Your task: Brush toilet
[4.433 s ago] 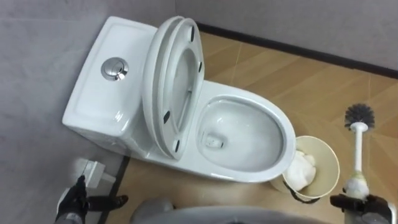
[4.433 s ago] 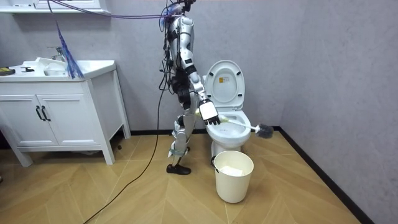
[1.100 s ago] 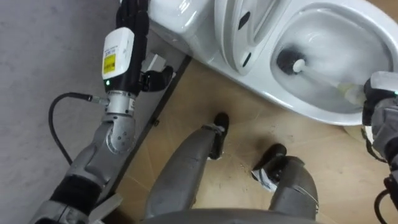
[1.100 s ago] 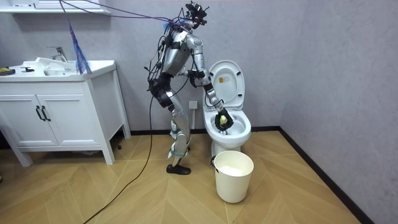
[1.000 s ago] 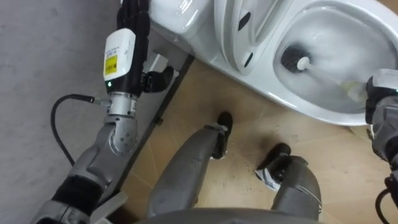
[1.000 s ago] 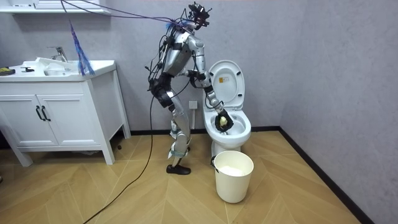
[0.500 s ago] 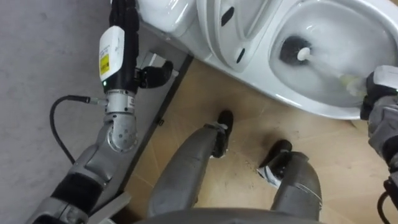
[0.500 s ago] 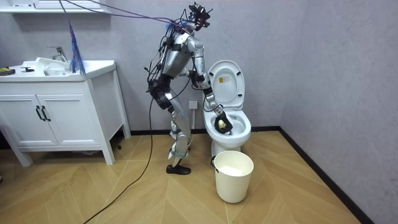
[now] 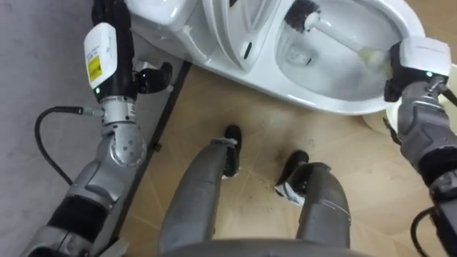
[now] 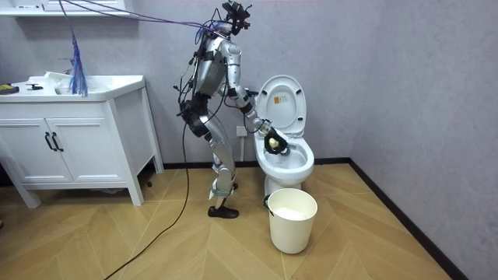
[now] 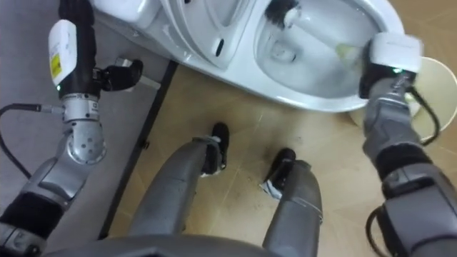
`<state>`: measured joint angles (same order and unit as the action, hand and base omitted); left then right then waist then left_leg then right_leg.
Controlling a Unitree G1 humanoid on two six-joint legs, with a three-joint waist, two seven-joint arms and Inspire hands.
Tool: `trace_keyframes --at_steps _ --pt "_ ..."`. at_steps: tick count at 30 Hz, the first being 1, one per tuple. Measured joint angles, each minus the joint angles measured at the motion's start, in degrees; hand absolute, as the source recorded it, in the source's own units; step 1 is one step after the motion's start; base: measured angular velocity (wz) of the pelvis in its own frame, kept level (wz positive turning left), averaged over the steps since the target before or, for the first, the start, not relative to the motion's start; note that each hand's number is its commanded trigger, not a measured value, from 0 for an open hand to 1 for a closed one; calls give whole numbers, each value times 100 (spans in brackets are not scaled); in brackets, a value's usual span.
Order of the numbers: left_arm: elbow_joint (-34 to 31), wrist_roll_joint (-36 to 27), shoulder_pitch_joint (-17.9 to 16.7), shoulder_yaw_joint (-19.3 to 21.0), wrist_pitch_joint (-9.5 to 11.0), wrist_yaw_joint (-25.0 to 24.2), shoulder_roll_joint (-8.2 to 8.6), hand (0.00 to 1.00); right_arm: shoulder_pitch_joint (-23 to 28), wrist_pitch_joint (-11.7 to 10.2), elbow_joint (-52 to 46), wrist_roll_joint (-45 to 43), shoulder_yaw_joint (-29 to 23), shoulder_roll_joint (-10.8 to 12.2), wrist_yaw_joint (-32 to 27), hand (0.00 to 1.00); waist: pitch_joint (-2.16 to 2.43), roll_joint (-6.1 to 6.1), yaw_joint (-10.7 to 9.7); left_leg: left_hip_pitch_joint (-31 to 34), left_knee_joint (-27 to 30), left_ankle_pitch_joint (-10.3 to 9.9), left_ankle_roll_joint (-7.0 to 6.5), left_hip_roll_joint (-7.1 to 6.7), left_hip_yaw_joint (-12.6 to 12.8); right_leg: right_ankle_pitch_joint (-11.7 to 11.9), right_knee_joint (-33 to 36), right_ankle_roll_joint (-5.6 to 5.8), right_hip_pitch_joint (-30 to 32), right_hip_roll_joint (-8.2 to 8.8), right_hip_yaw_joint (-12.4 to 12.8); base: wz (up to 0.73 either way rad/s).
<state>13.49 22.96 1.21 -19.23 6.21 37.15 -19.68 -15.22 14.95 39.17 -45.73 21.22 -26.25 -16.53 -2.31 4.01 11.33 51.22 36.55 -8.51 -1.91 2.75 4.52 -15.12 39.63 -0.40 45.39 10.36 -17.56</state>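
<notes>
Wood-plank floor (image 9: pixel 250 107), white ceramic toilet (image 9: pixel 335 103): dark-bristled white-handled toilet brush (image 9: pixel 332 32), judged light, stiff, slippery; my right hand (image 9: pixel 408 75) curls round its near handle end, left hand (image 9: pixel 103 53) straight-fingered, empty.

Bright, even indoor light; soft shadows on the floor (image 9: pixel 239 107); pale sheen on the toilet (image 9: pixel 325 100)

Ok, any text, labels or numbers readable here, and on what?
Nothing legible.
Yellow-and-white label on the back of the left hand: print too blurred to read.
Sticker inside the raised white toilet lid: too small to read.
</notes>
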Motion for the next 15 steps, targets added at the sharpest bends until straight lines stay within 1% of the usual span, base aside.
trace_keyframes --at_steps 1,3,5,7,8,10,11,12,13,14,15 --pt "-9 -10 -41 -3 0 27 2 0 94 60 -177 1 1 -1 86 100 1 50 4 -1 -11 0 2 28 -8 54 -65 1 -21 -33 -16 -29" --pt "-13 -96 -192 -24 11 120 2 0 382 307 -650 2 2 92 302 100 42 152 -10 -26 -117 32 -6 57 4 131 -184 -54 -28 -71 -9 -14" --pt "-2 -115 -253 -16 12 182 2 0 427 385 -652 8 1 179 363 100 47 161 -11 -75 -175 44 15 55 32 126 -183 -90 -35 -73 23 -2" --pt "-9 -225 -290 -42 14 262 3 0 387 382 -554 11 5 164 356 100 47 163 -10 -87 -201 60 42 57 51 100 -169 -125 -37 -74 10 5" --pt "-7 -223 -292 -39 16 265 -8 0 286 322 -305 25 11 107 329 100 46 164 -8 -89 -198 61 53 63 46 66 -134 -138 -43 -71 11 16" --pt "17 -234 -286 -45 13 230 -60 0 12 127 276 130 85 -5 268 100 38 169 -5 -87 -180 50 76 49 11 -5 -55 -156 -40 -49 -5 17" --pt "13 -275 -280 -53 10 204 -98 0 -231 -38 750 223 289 -130 225 100 27 155 11 -87 -172 48 84 42 10 -51 4 -176 -30 -10 -41 18" --pt "12 -282 -235 -89 6 163 -130 0 -431 -155 1217 264 503 -284 267 100 3 119 25 -86 -173 48 94 11 12 -119 96 -187 -7 85 -67 21" --pt "19 -278 -203 -117 3 124 -139 0 -491 -227 1411 291 578 -357 289 100 -10 100 46 -79 -179 53 100 -18 4 -157 149 -192 12 127 -82 27" --pt "55 -273 -158 -141 18 56 -149 0 -605 -347 1714 419 602 -447 275 100 -31 69 118 -33 -178 60 108 -57 -6 -216 240 -203 77 192 -111 21" --pt "44 -242 -95 -179 35 8 -170 0 -742 -450 1951 528 645 -548 275 100 -44 49 152 45 -128 63 115 -59 -11 -229 289 -216 153 202 -117 18"
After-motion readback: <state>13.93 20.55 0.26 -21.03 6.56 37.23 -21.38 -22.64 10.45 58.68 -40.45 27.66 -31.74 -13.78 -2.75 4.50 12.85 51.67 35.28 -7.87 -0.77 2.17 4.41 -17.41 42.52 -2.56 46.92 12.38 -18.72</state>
